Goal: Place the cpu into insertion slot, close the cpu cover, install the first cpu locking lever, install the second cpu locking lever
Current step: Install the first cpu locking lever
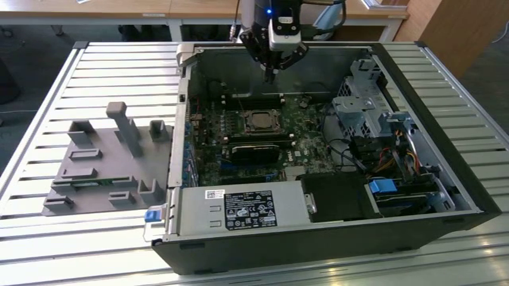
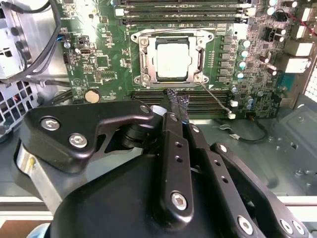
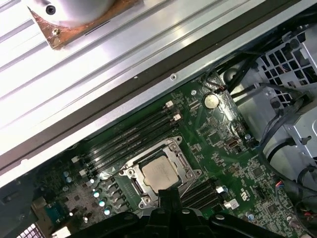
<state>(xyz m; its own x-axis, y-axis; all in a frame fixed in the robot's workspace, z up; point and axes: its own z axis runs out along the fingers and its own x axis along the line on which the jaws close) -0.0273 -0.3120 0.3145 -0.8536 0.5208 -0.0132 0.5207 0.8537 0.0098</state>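
The single claw hangs inside the open computer case, above the motherboard. Its two fingers are pressed together at the tips and pinch nothing. In the second wrist view the claw sits over the long black memory slots, just beside the insertion slot.

The one cpu lies flat in that slot with its silvery top facing up. It shows too in the first wrist view and the exterior view. The one cpu cover lies down flat, framing the chip through its square window.

More memory slots run along the far side of the slot. One coin cell battery sits on the board near the drive cage.

Outside the case, on the exterior view's left, one grey plastic fixture stands on the slatted metal worktop.
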